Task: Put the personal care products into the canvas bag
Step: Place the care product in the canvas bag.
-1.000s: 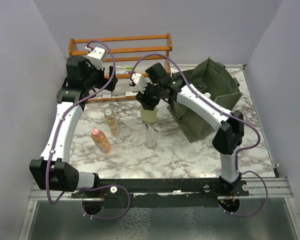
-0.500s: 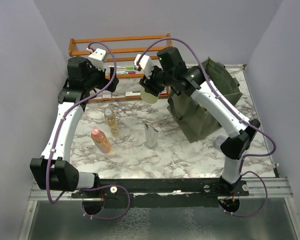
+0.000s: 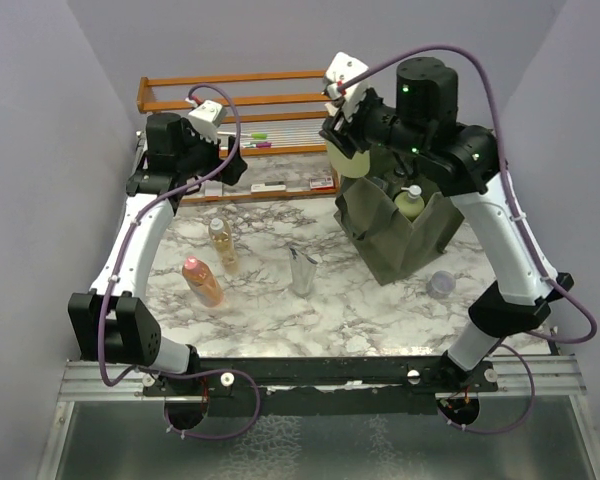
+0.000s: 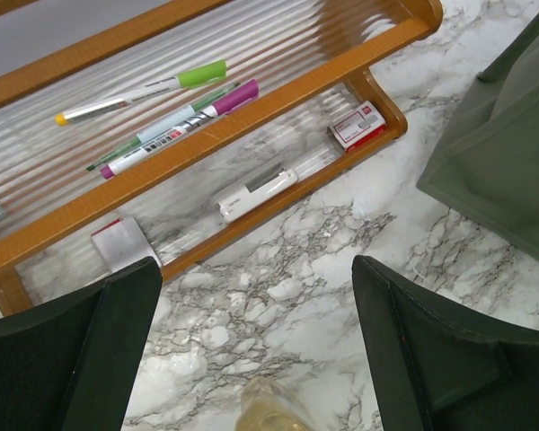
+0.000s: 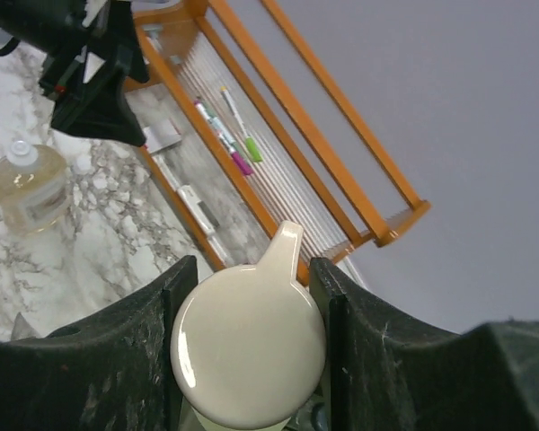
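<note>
My right gripper point(image 3: 346, 150) is shut on a pale green bottle point(image 3: 351, 162) and holds it in the air over the back left edge of the canvas bag point(image 3: 420, 240). Its white pump cap point(image 5: 250, 346) fills the space between the fingers of that gripper point(image 5: 250, 352). Another pale green pump bottle point(image 3: 410, 203) stands inside the bag. On the marble lie an amber bottle point(image 3: 223, 243), an orange bottle point(image 3: 202, 281) and a silver tube point(image 3: 302, 270). My left gripper point(image 3: 220, 168) hangs open above the amber bottle's top point(image 4: 269, 409), holding nothing point(image 4: 256, 359).
The orange wooden rack point(image 3: 242, 100) stands at the back, with pink and green pens point(image 4: 175, 112) and small boxes point(image 4: 357, 124) on it. A small lavender jar point(image 3: 441, 284) sits in front of the bag's right side. Grey walls close in the table.
My right arm has lifted the pale green bottle off the table and swung it up and right, over the bag. My left gripper has shifted slightly right, still open.
</note>
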`<state>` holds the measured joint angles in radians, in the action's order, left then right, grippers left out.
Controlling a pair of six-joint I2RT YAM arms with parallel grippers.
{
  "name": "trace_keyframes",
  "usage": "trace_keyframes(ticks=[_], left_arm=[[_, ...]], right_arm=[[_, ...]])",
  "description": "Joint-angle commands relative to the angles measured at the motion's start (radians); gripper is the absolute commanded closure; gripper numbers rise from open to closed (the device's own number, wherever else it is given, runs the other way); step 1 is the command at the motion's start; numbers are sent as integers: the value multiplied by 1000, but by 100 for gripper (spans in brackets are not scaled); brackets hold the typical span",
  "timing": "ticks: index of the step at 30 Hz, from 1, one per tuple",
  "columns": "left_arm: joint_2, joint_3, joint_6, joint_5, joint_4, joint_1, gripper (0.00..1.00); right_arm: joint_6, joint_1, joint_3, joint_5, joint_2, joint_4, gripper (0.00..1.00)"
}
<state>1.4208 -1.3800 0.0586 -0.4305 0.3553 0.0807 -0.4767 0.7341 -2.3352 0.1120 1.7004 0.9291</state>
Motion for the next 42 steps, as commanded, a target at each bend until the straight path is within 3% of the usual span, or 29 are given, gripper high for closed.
trace_keyframes(ticks=[1,16,26,36,42], left_arm=[[24,-6,12,-78,-28,30,11],[105,-106,108,-179,-1,296,11],[233,-181,108,-222,-44,445,13],[362,-249,47,-235,-122,523,25],[358,-243,46,-221,-121,531,48]], right_arm=[[-34,-73,-57,-55,-95,-105,99],[8,-273,141,-51,-214,-147,99],[73,-429,282,95,-251,-163,99],[105,-494,396,195,-277,-168,99],[119,-517,448,244,-308,-165,99]])
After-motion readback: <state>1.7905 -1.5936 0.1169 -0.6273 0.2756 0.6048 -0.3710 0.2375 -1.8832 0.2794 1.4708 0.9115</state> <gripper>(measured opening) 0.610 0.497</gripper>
